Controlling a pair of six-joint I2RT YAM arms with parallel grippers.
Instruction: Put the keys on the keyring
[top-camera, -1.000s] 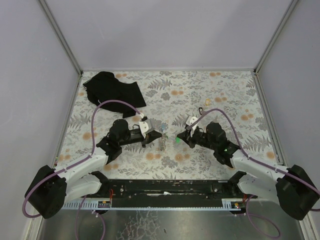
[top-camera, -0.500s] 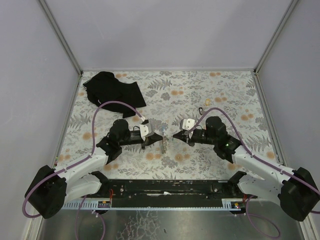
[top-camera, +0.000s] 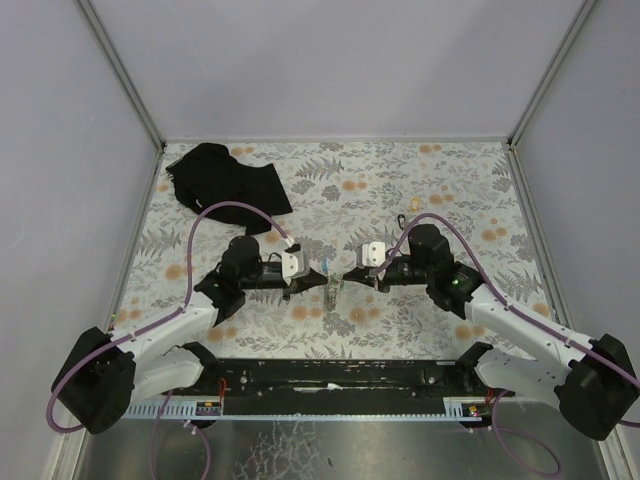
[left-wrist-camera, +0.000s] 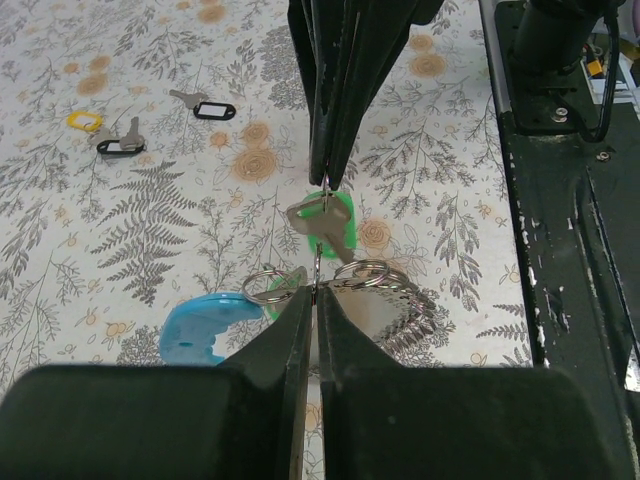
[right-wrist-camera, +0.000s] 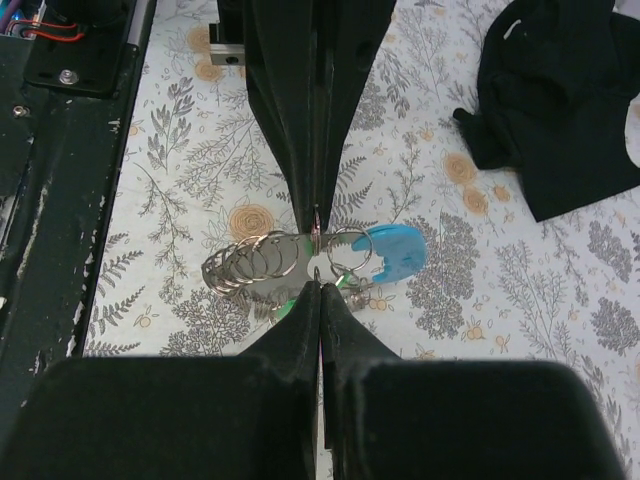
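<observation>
The keyring is a light-blue curved band (left-wrist-camera: 203, 326) with a grey metal bar carrying several wire rings (left-wrist-camera: 372, 277); it also shows in the right wrist view (right-wrist-camera: 396, 254). My left gripper (left-wrist-camera: 315, 291) is shut on the metal bar and holds it well above the table. My right gripper (right-wrist-camera: 320, 284) is shut on the small ring of a silver key with a green tag (left-wrist-camera: 322, 221), tip to tip with my left gripper. In the top view the two grippers meet at mid table, left (top-camera: 316, 274) and right (top-camera: 347, 272). Another green tag (right-wrist-camera: 284, 309) hangs under the bundle.
Loose keys lie on the floral mat to the back right: two with black tags (left-wrist-camera: 205, 106) (left-wrist-camera: 121, 146) and a yellow tag (left-wrist-camera: 82, 121). A black cloth (top-camera: 222, 178) lies at the back left. The black base rail (top-camera: 330, 374) runs along the near edge.
My right gripper has moved up with the green-tagged key. My left gripper has shifted slightly toward the near edge with the keyring.
</observation>
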